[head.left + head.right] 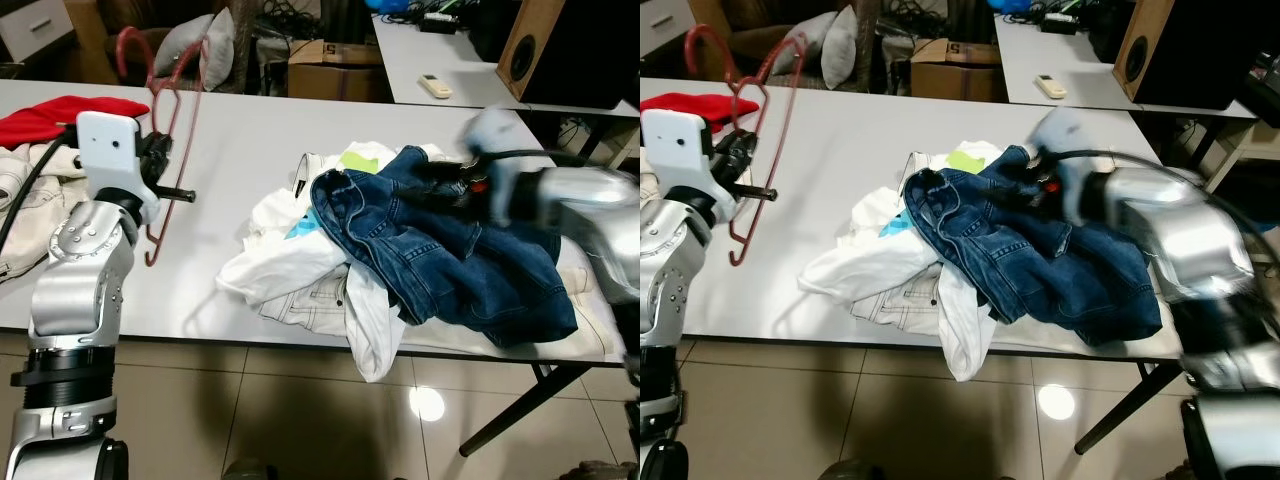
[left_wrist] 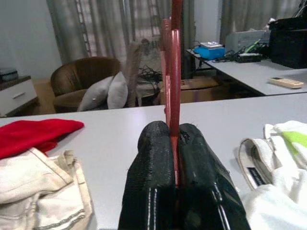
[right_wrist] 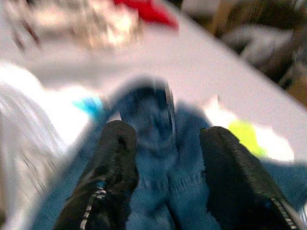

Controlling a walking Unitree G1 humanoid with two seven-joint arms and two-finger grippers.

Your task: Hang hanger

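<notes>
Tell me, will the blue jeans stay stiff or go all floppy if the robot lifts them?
Probably floppy: the blue jeans already lie crumpled in soft folds on the white clothes. They will likely sag and dangle from the right gripper, whose open fingers sit over the denim. They might drag the white clothes along, since they overlap.

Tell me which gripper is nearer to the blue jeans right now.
Right. The right gripper is over the blue jeans, its open fingers straddling the denim. The left gripper is off to the jeans' left, clamped on the red hanger.

Even indoor light, a lamp's glare spot on the floor tiles; the right wrist view is motion-blurred.
</notes>
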